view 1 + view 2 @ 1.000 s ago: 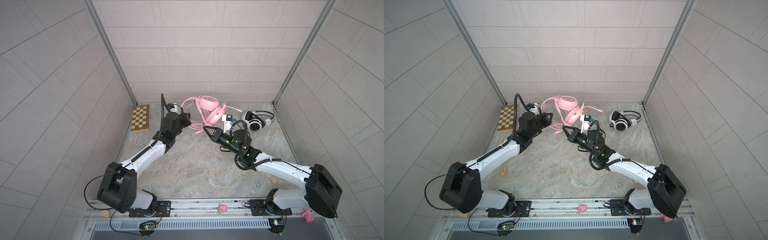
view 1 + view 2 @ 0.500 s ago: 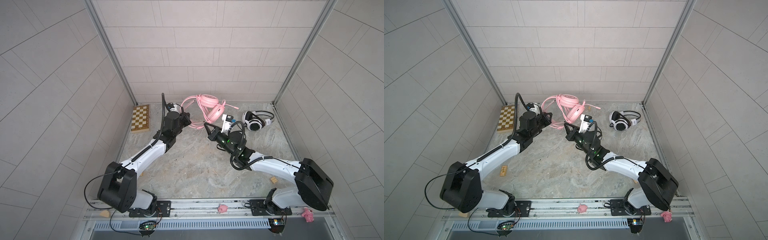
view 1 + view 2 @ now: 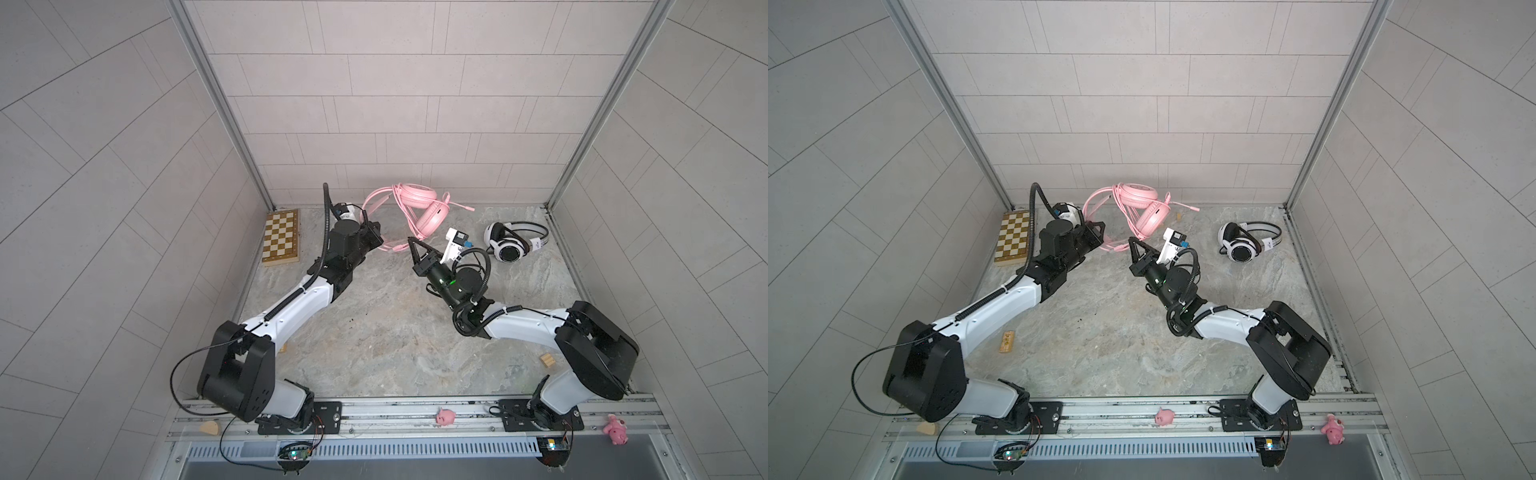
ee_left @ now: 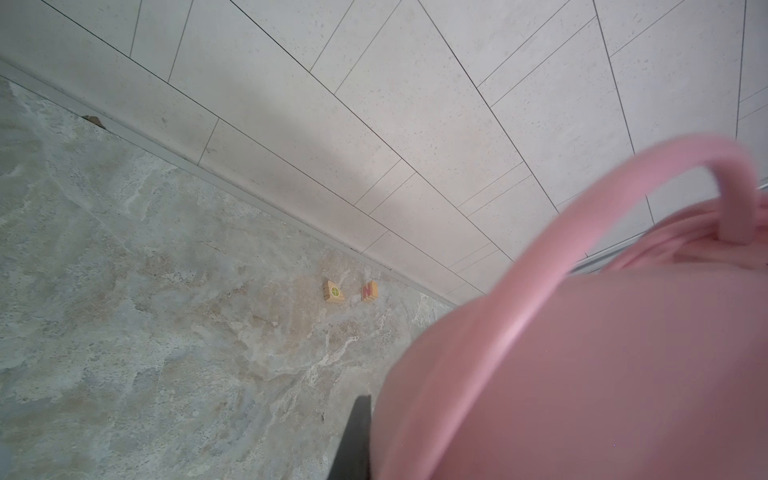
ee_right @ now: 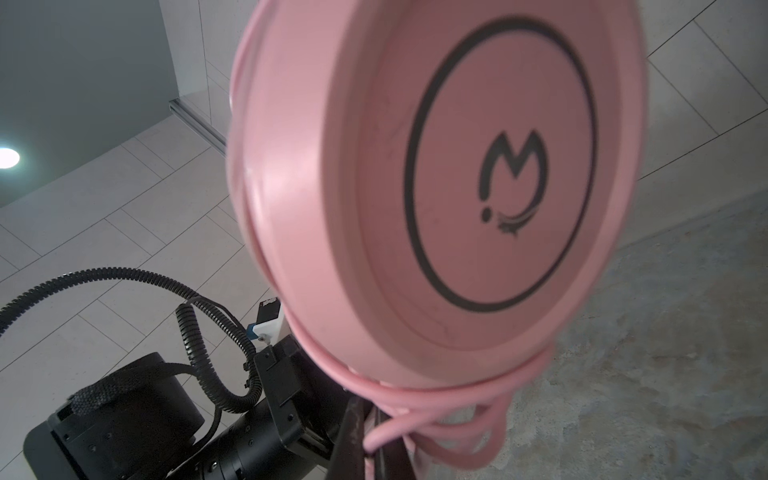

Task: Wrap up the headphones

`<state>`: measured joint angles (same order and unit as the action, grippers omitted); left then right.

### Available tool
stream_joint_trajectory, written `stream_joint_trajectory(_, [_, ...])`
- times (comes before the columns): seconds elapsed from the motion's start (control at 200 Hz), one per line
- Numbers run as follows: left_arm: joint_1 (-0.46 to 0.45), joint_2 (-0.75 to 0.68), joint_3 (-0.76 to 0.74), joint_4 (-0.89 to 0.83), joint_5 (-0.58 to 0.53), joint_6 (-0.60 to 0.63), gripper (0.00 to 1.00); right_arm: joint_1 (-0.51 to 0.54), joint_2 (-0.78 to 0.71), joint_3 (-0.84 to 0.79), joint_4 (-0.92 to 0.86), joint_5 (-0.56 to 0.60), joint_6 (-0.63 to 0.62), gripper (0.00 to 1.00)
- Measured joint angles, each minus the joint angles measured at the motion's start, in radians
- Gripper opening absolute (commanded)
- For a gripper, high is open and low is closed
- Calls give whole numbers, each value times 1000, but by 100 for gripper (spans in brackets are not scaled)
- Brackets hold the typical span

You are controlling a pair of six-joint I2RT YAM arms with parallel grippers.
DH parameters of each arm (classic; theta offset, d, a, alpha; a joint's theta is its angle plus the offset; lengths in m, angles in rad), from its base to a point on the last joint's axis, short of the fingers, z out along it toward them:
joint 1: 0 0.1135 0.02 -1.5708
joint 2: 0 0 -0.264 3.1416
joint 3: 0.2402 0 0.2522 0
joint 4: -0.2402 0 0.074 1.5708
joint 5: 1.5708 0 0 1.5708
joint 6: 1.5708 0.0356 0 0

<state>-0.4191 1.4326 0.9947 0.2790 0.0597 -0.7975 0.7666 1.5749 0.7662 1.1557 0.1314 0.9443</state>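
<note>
**Pink headphones up at the back of the bench, between both arms**

The pink headphones [image 3: 432,216] [image 3: 1154,216] sit raised near the back wall, around the middle of the bench [image 3: 374,340]. Loops of pink cable [image 5: 415,390] hang off them. In the right wrist view one ear cup fills the frame, its round black logo facing the camera, with cable wound under it.

The right gripper [image 3: 412,243] [image 3: 1131,241] points up at the hanging cable. Its jaws are together, with pink cable strands caught between them.

The left gripper [image 3: 377,235] [image 3: 1100,235] is just left of the headphones, jaws together. The plug end of the cable pokes out beside it, but I cannot tell whether the cable is pinched there.

The white headphones [image 3: 513,243] [image 3: 1250,243] lie flat on the bench, apart to the right. A chessboard [image 3: 281,237] lies at the back left. Two small wooden blocks [image 4: 333,291] lie by the wall.
</note>
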Motion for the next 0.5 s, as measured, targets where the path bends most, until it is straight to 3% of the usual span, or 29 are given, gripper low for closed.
stream_joint_trajectory(0.5, [10, 13, 19, -3, 29, -23, 0, 0, 63, 51, 53, 47, -84, 1])
